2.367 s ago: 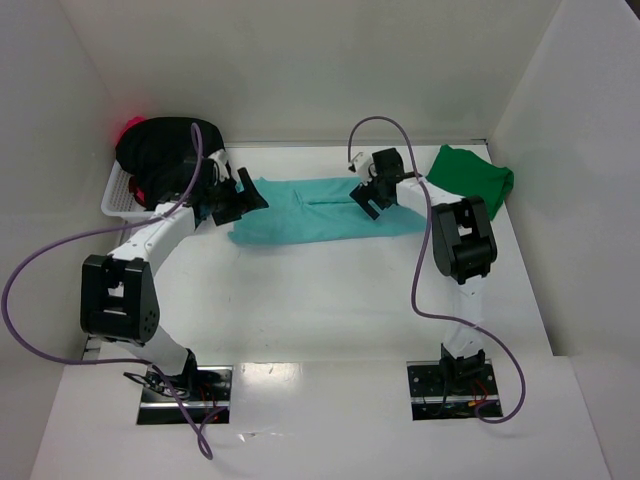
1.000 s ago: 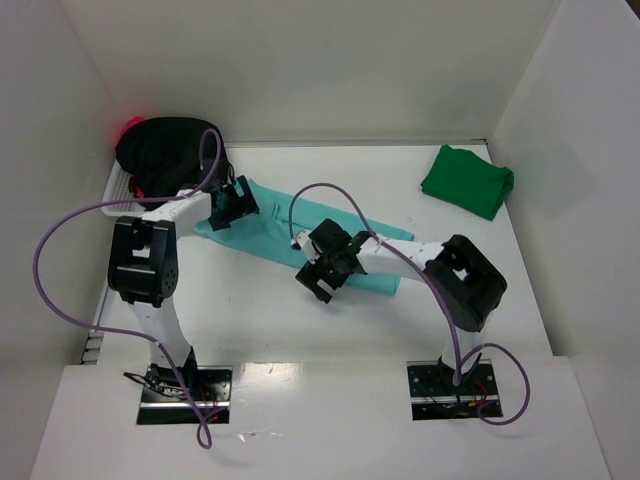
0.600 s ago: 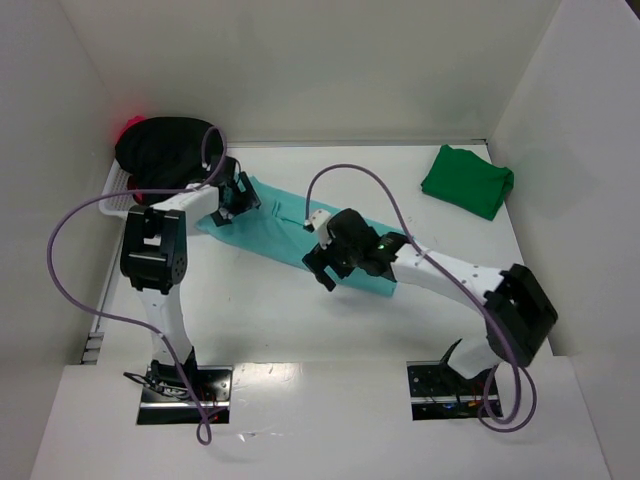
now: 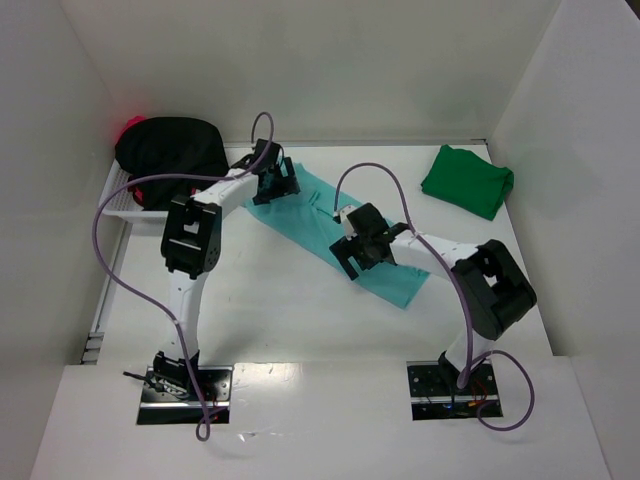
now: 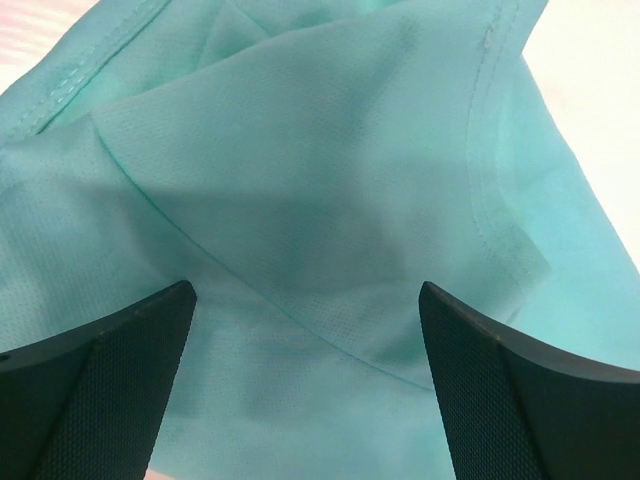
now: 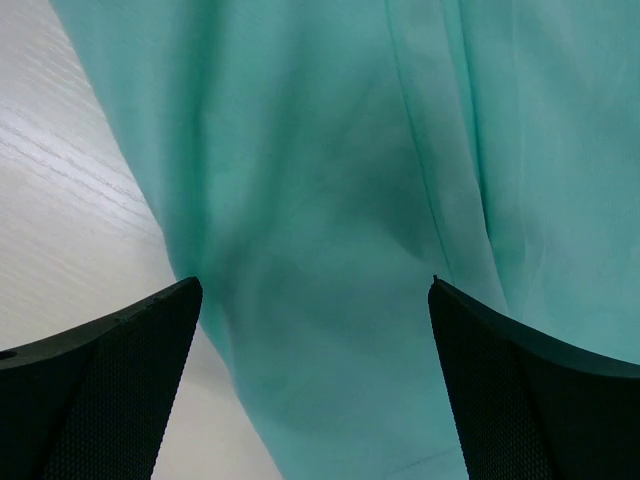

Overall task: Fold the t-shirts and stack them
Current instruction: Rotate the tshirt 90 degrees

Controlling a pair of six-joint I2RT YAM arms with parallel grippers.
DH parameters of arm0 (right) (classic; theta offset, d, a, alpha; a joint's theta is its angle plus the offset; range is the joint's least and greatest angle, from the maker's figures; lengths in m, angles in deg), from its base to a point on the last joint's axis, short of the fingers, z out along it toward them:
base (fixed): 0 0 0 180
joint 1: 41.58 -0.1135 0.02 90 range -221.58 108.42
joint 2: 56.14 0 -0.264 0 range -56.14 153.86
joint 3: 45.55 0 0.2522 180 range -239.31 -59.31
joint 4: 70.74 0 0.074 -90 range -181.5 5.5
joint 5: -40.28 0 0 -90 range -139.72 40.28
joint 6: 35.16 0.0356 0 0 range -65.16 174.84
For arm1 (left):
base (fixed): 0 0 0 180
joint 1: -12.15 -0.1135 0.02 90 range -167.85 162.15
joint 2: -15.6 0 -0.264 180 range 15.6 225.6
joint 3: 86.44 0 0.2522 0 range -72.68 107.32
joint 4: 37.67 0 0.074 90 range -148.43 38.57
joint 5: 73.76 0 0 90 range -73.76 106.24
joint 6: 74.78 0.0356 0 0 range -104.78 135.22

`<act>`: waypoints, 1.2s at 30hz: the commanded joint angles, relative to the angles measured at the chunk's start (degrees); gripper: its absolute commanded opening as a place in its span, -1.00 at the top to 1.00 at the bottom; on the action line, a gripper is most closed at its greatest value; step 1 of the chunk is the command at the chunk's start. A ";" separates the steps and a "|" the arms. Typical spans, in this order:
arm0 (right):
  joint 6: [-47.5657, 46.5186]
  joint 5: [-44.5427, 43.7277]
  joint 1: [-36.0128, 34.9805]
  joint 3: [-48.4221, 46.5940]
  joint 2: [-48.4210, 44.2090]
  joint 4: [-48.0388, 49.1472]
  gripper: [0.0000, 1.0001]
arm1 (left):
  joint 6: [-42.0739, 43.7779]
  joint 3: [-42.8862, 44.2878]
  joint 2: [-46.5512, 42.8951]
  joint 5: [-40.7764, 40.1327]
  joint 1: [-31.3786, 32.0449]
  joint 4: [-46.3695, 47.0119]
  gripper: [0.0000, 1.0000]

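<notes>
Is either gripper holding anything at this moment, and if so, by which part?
Nothing is held. Both the left gripper and right gripper have fingers spread open over the light teal t-shirt.

near table (image 4: 300, 320) free; black shirt (image 4: 170, 147) blocks far-left corner, dark green shirt (image 4: 468, 180) far-right.

This looks like a robotics lab test cell. Plain white wall panels (image 4: 300, 70) box in a white worktop (image 4: 300, 320) at 9, 12 and 3 o'clock. A left arm (image 4: 190, 240) and a right arm (image 4: 490, 290) are bolted to metal base plates (image 4: 185, 385) at 6 o'clock, trailing loose purple cables (image 4: 97, 232).
</notes>
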 commanded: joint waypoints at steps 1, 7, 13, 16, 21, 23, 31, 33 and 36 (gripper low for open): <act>-1.07 -2.06 -0.39 -2.55 0.45 0.53 -0.99 | 1.06 3.86 3.04 4.45 0.30 -4.38 -1.00; 0.37 1.10 -0.39 -2.55 1.87 0.53 -0.99 | 1.67 8.36 5.13 5.75 0.30 -5.78 -1.00; 2.79 6.11 -1.81 -2.55 2.30 1.05 -0.99 | 2.81 12.21 6.88 6.64 0.30 -7.02 -1.00; 3.71 7.77 -2.49 -2.55 3.14 0.91 -0.99 | 2.82 13.11 7.26 7.17 0.30 -7.54 -1.00; 6.26 12.01 -3.46 -3.70 5.99 0.53 -0.99 | 4.02 14.17 7.79 7.92 0.30 -7.68 -1.00; 6.87 13.57 -3.46 -4.22 6.52 0.74 -0.99 | 4.49 14.17 7.79 8.32 0.18 -8.07 -1.00; 9.73 20.44 -3.46 -5.80 7.75 1.41 -0.99 | 5.63 14.17 7.15 8.84 -0.86 -8.07 -1.00; 11.33 22.72 -3.99 -5.81 7.64 1.93 -0.99 | 5.77 14.17 6.73 8.97 -1.28 -8.07 -1.00; 12.48 22.82 -6.59 -5.81 7.22 1.93 -0.99 | 7.09 15.78 7.43 9.46 -1.28 -9.04 -1.00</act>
